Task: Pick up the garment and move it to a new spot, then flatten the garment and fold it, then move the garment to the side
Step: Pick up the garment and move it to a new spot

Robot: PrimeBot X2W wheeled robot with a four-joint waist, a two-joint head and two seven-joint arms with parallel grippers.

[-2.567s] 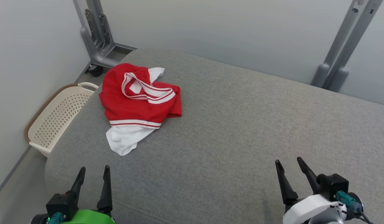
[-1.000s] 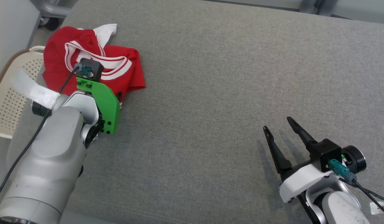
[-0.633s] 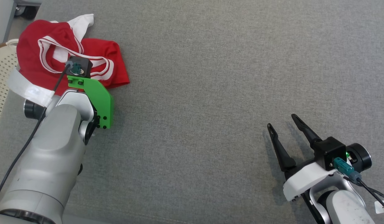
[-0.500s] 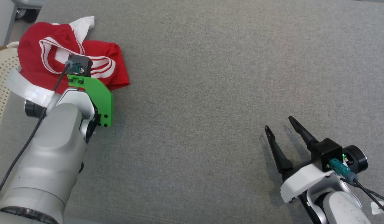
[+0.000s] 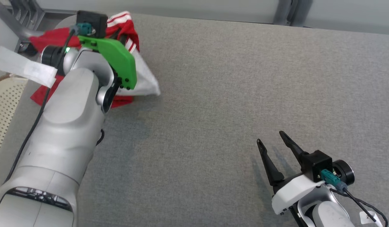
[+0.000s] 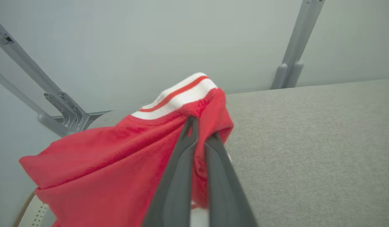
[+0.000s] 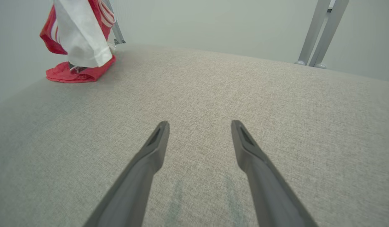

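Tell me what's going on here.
The robot's left claw is shut on a red-and-white garment, holding it up by a bunched red fold near the striped band. Most of the cloth hangs above the grey padded surface, while its lowest folds rest on it near the left end. The right claw is open, low over the surface, well apart from the garment. No flattening or folding is done yet.

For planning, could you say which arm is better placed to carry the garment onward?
Left: the left gripper is shut on the partly lifted garment; the right gripper sits open, well apart.
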